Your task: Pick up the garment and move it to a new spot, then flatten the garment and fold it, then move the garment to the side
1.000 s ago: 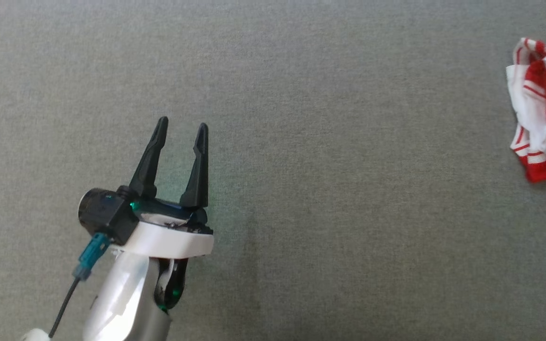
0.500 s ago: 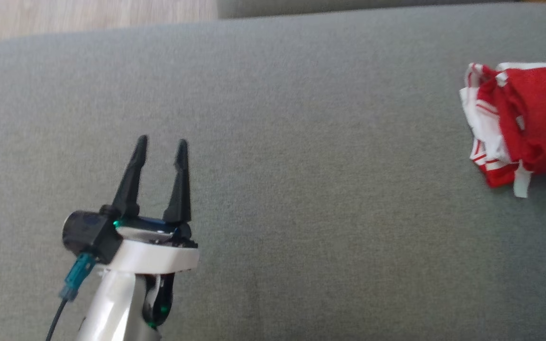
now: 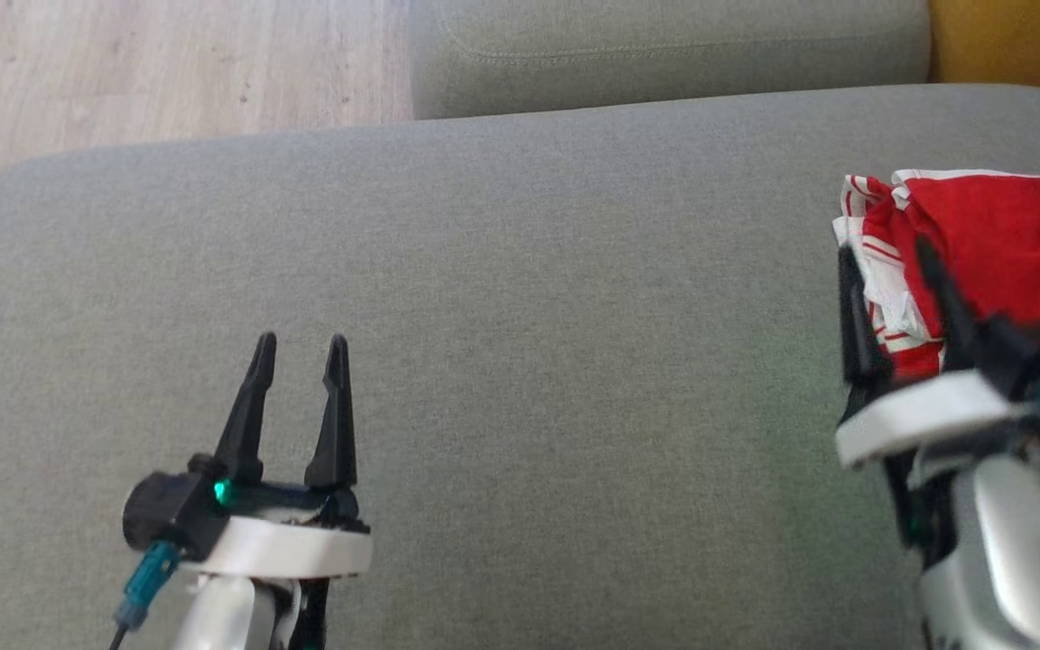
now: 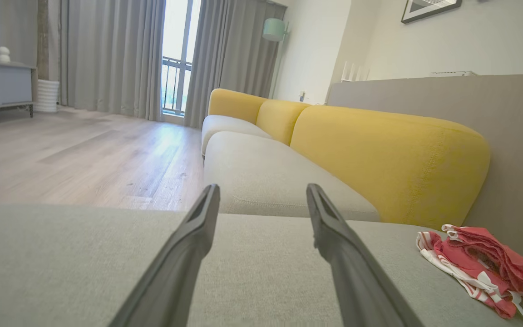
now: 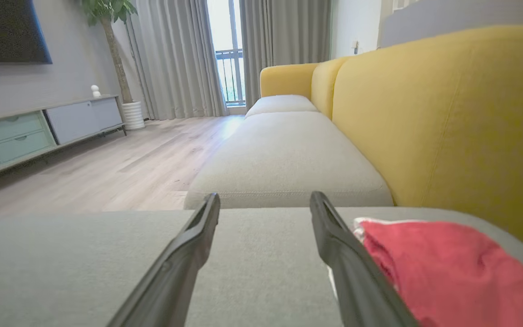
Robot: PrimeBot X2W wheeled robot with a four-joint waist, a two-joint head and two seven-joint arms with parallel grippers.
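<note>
A crumpled red-and-white garment (image 3: 998,217) is seen on the grey sofa cushion (image 3: 529,271). The right gripper (image 3: 884,251) is positioned at its edge, fingers apart. The left gripper (image 3: 301,341) is likewise spread, well away.

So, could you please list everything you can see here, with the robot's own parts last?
garment: one, red and white, crumpled at the seat's right end
seat: one, grey, under both arms
far cushion: one, grey, beyond the seat
backrest: several sections, yellow, along the cushions
floor: one, pale wood, beside the sofa
curtains: several panels, grey, by the window
cabinet: one, grey-blue, along the wall
plant: one, green, white pot, beside the curtains
left tool: one, dark fingers, open, over bare seat
right tool: one, dark fingers, open, at the garment's edge, holding nothing
</note>
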